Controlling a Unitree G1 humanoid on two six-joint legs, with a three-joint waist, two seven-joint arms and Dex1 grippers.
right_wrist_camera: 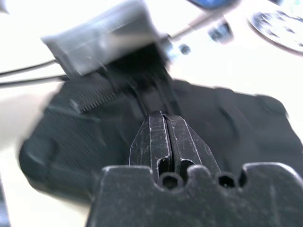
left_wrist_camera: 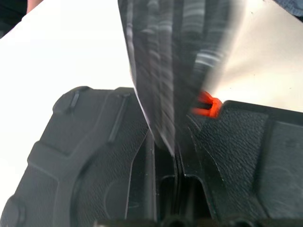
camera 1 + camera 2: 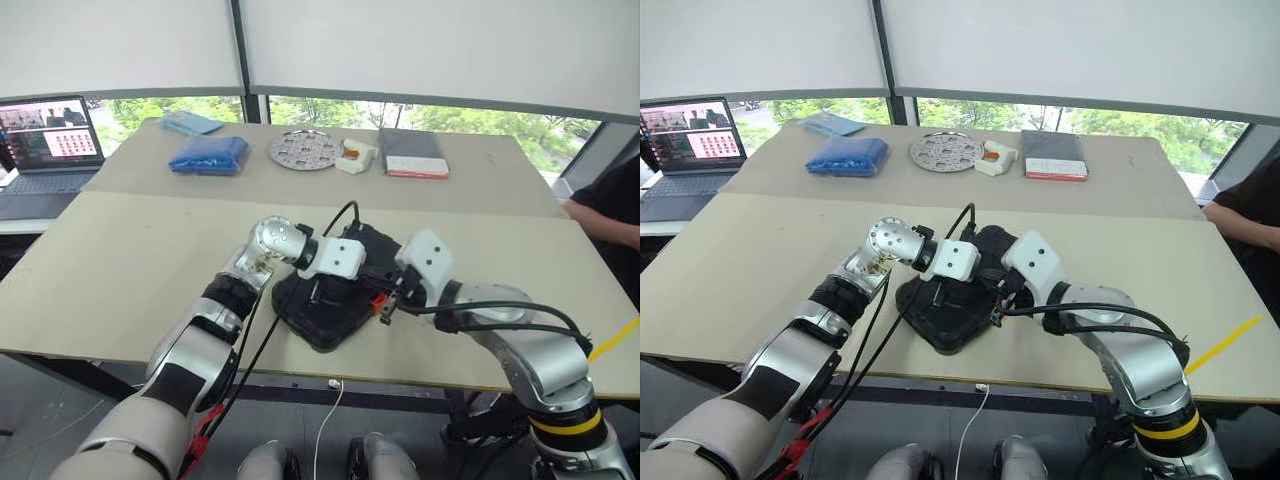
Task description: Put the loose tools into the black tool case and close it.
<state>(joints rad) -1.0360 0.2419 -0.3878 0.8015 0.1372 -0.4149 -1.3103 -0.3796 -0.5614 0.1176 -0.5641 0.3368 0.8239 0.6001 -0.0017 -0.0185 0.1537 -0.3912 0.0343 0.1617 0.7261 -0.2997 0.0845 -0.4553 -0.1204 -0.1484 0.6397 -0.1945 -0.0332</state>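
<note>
The table [image 3: 120,270] lies bare on its left half, but not toward its far edge. The closed black tool case [image 3: 325,315] sits near the front edge, orange latch [image 3: 380,298] showing. Left gripper [image 3: 372,262] and right gripper [image 3: 385,312], fingers together, hover over it.

left gripper [image 2: 176,156]: jaws closed | right gripper [image 1: 166,142]: jaws closed

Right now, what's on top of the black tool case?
Both grippers, fingers shut: the left gripper and the right gripper sit over the black tool case, near its orange latch. The lid looks closed, so whatever is inside is covered.
</note>
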